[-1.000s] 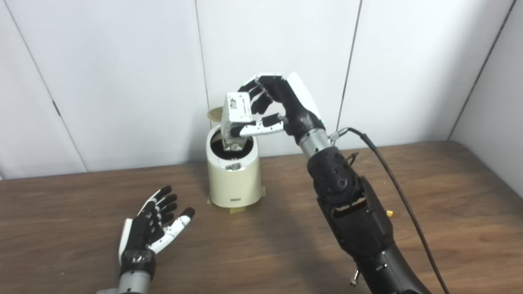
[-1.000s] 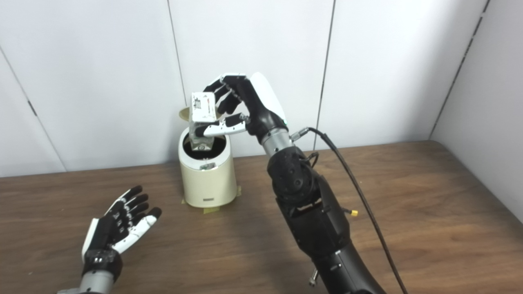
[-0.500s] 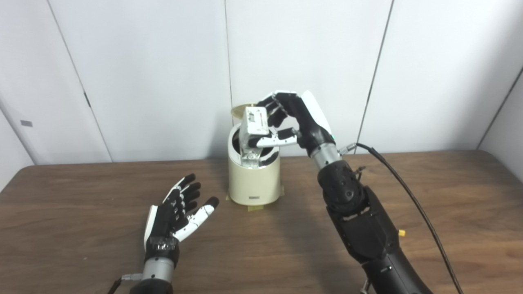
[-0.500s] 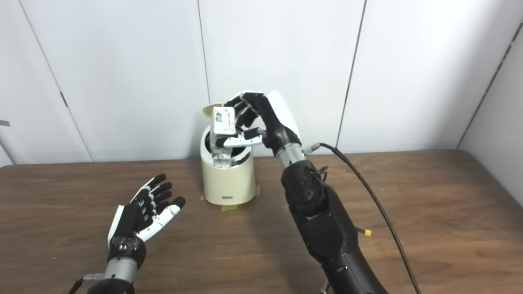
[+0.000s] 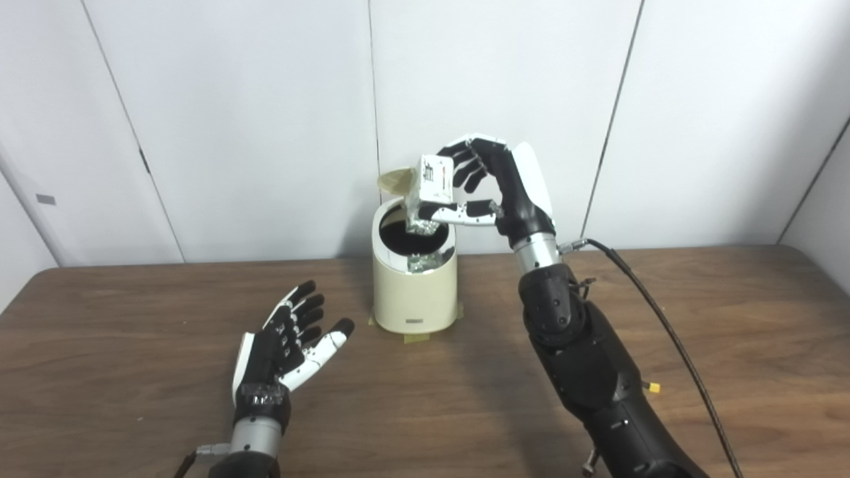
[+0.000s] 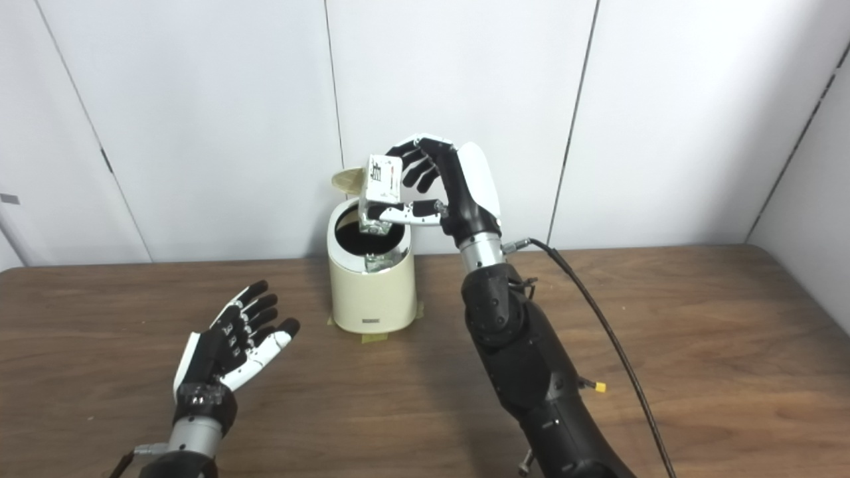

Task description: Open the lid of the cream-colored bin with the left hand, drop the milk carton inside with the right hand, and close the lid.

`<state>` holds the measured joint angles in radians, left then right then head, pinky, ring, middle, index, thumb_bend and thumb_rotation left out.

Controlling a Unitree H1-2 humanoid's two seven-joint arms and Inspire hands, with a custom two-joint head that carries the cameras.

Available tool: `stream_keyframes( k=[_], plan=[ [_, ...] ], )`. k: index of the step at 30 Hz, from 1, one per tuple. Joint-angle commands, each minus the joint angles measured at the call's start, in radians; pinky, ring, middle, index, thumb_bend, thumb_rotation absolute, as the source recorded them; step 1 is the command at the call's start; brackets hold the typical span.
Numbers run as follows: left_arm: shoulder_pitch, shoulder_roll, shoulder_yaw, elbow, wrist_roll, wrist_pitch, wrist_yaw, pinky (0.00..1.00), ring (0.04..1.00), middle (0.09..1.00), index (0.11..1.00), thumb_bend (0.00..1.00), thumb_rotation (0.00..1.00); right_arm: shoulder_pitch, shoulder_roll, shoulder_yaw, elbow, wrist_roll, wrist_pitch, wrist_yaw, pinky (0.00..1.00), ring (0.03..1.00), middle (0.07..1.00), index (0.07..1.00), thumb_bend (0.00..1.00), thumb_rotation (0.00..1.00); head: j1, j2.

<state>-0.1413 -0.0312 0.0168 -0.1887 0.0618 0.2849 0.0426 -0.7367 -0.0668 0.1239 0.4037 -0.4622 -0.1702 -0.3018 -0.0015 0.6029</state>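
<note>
Table of dark brown wood carries everything here, and white wall panels stand behind it. At the left, the left hand lies low over the table top with the palm facing right; its fingers are spread apart and it holds nothing. It is well apart from the bin. In the middle, near the wall, stands the cream-colored bin, a round upright container with pieces of tape under its base. Its lid is open and tilted up at the back edge, so the dark inside of the bin shows. Directly above the opening is the milk carton, tilted, with its lower end at the level of the rim or just inside it; I cannot tell which. The right hand holds the carton from the right side, thumb below and fingers curled over the top. A black cable runs from the right wrist down across the table.
</note>
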Motion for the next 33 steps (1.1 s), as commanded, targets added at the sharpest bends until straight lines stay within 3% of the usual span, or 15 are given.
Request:
stream_keyframes(
  k=[1, 11, 25, 33],
  plan=[
    [-0.039, -0.009, -0.008, -0.014, 0.002, -0.028, 0.005, 0.82, 0.845, 0.845, 0.872, 0.76, 0.26, -0.064, -0.012, -0.013, -0.023, -0.001, -0.066, -0.039, 0.33, 0.427, 0.499, 0.512, 0.5, 0.0, 0.0, 0.002],
    [-0.039, -0.024, -0.014, -0.021, 0.002, -0.029, 0.012, 0.8, 0.839, 0.843, 0.875, 0.77, 0.25, -0.043, -0.023, 0.012, 0.005, -0.031, -0.147, -0.05, 0.32, 0.431, 0.495, 0.507, 0.5, 0.0, 0.005, 0.005],
    [-0.046, -0.029, -0.013, -0.019, -0.001, -0.026, 0.018, 0.79, 0.83, 0.839, 0.87, 0.78, 0.24, -0.02, -0.009, 0.019, -0.008, -0.006, -0.143, -0.004, 0.33, 0.426, 0.489, 0.509, 0.5, 0.0, 0.008, 0.009],
    [-0.046, -0.034, -0.017, -0.016, -0.002, -0.033, 0.019, 0.79, 0.833, 0.84, 0.873, 0.77, 0.23, -0.021, -0.006, 0.02, 0.03, -0.022, -0.166, -0.023, 0.34, 0.421, 0.487, 0.513, 0.5, 0.0, 0.009, 0.009]
  ],
)
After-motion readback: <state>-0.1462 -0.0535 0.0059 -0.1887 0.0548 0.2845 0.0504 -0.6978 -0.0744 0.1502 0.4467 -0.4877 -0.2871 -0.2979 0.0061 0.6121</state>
